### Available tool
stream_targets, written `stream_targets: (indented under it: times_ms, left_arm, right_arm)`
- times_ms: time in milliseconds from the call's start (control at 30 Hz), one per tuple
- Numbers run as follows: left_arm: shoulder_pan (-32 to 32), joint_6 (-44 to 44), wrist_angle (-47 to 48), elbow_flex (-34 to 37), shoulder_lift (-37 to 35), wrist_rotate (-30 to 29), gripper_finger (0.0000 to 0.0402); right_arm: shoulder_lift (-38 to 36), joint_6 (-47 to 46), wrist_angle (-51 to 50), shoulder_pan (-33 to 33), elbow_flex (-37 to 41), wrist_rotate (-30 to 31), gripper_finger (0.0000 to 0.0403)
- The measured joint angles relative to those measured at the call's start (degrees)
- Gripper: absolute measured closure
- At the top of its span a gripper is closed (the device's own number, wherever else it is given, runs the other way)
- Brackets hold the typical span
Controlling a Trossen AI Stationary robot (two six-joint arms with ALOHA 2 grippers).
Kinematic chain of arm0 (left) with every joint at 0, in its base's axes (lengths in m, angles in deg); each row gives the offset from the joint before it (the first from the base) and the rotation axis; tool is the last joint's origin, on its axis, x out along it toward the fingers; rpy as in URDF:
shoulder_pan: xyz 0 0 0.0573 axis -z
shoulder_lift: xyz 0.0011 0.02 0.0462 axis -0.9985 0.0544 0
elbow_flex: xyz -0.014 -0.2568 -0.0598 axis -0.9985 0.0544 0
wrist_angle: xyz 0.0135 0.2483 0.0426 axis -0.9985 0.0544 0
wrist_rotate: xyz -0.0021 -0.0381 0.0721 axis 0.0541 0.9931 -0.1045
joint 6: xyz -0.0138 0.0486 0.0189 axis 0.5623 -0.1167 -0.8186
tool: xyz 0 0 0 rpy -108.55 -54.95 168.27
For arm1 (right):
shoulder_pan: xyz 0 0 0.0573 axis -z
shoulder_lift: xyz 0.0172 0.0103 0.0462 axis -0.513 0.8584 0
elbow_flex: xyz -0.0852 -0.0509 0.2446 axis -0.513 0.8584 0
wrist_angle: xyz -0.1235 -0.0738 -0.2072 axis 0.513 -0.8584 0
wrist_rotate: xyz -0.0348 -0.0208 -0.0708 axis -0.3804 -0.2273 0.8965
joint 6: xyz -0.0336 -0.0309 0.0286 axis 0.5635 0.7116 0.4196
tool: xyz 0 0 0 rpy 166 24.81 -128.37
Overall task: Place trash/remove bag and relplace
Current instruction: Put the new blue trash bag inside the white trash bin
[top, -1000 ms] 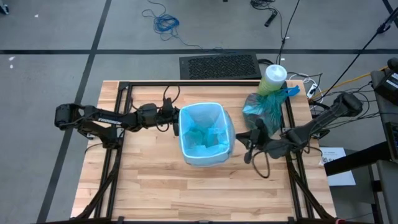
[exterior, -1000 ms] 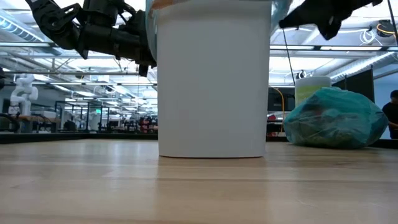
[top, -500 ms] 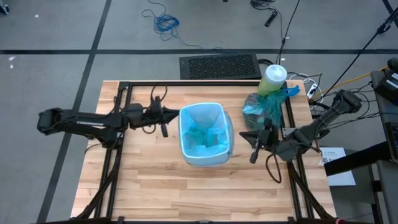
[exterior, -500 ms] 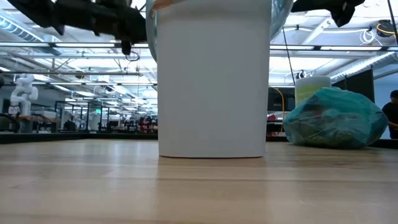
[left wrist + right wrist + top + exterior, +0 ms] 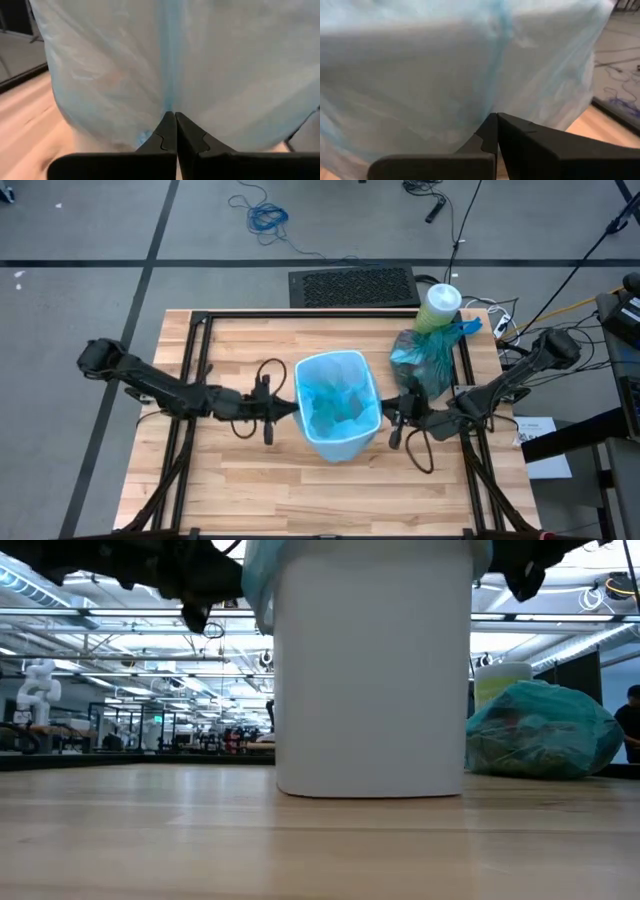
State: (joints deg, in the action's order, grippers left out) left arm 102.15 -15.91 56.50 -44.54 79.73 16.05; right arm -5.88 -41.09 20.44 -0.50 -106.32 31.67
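A white bin point(image 5: 338, 442) point(image 5: 370, 680) stands mid-table, lined with the pale sky-blue bag point(image 5: 336, 395), whose film hangs over the rim and down the outside. My left gripper point(image 5: 291, 412) point(image 5: 171, 116) is shut at the bin's left side. My right gripper point(image 5: 386, 415) point(image 5: 495, 117) is shut at its right side. The filled teal-green bag point(image 5: 424, 360) point(image 5: 540, 730) rests on the table at the far right. Brown paper wads show dimly through its film in the low view. My left gripper presses the sky-blue bag's overhanging film point(image 5: 167, 95) with its two shut fingertips, coming level from the table's left. A crease runs up the film from the tips; the film lies against the bin's outer wall. My right gripper presses the overhanging film point(image 5: 496, 100) on the bin's right side with its shut fingertips, coming level from the table's right. A fold line rises from the tips; the film drapes over the bin's wall.
A tall green canister with a white lid point(image 5: 440, 305) point(image 5: 500, 680) stands at the far right corner behind the teal bag. Black frame rails point(image 5: 190, 380) run along the table's left and right sides. Bare wood point(image 5: 330, 490) lies toward the near edge.
My left gripper moved toward the near edge along the bin's left side. My right gripper stayed by the bin's right side. The bin slid a little toward the near edge and the right.
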Motion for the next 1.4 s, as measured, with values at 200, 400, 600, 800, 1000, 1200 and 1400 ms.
stream_targets:
  times_ms: [200, 400, 600, 800, 1000, 1200, 1400]
  left_arm:
    - [2.75, -0.03, 0.37, 0.00, 3.52, -8.23, 0.0402]
    - [2.86, 0.05, -0.96, 0.02, 6.84, -10.57, 0.0402]
    - [3.06, -1.38, -0.26, 0.02, 5.49, -11.60, 0.0402]
    - [4.38, -1.67, 4.98, 0.02, 0.85, -13.32, 0.0402]
    - [6.44, -1.57, 12.33, 0.04, -4.19, -18.63, 0.0402]
    - [6.90, -1.58, 12.38, 0.07, -9.13, -19.92, 0.0402]
    - [6.90, -3.55, 13.04, 0.07, -13.61, -19.41, 0.0402]
  right_arm:
    - [3.57, -4.14, -0.56, 0.77, 0.00, -3.02, 0.0403]
    - [6.39, -7.82, -1.12, 0.59, 0.00, -4.39, 0.0403]
    - [4.58, -7.38, -1.54, -2.10, 0.00, -4.34, 0.0403]
    - [-2.19, -3.07, -3.82, -6.61, -2.25, -3.57, 0.0403]
    - [-6.89, 6.58, -4.60, -10.11, -7.16, -3.59, 0.0403]
    - [-3.27, 16.32, -15.22, -6.11, -23.06, -7.38, 0.0403]
    - [11.52, 22.82, -43.50, 5.04, -50.14, -22.49, 0.0403]
